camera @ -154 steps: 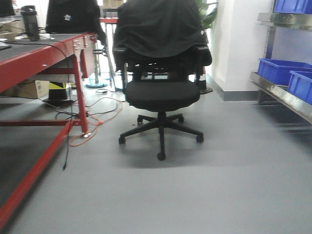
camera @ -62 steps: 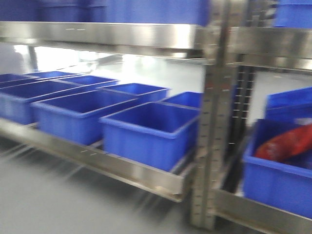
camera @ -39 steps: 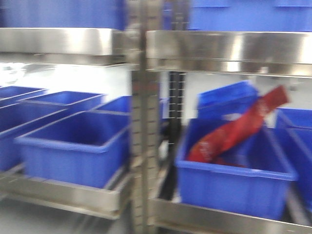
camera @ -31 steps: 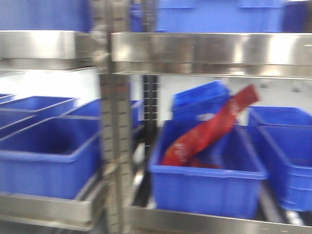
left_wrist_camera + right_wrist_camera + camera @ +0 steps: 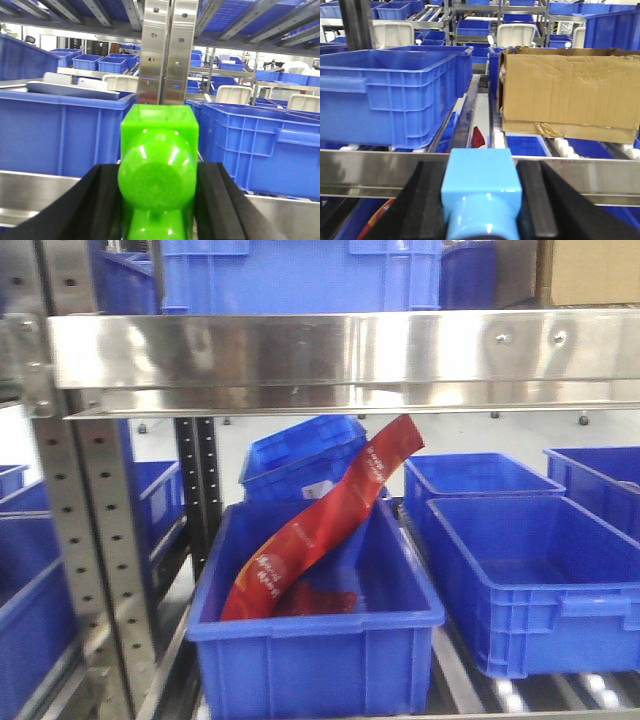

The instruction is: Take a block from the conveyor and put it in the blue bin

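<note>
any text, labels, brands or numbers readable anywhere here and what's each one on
red packet in the front blue bin: white lettering, too blurred to read
tilted blue bin behind it: small pale label, too small to read
cardboard box, green block, light blue block: no print shows
So nothing here can be quoted.

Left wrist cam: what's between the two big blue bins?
A perforated steel upright, behind the green block, stands between the left blue plastic bin and the right blue plastic bin; left wrist view.
</note>
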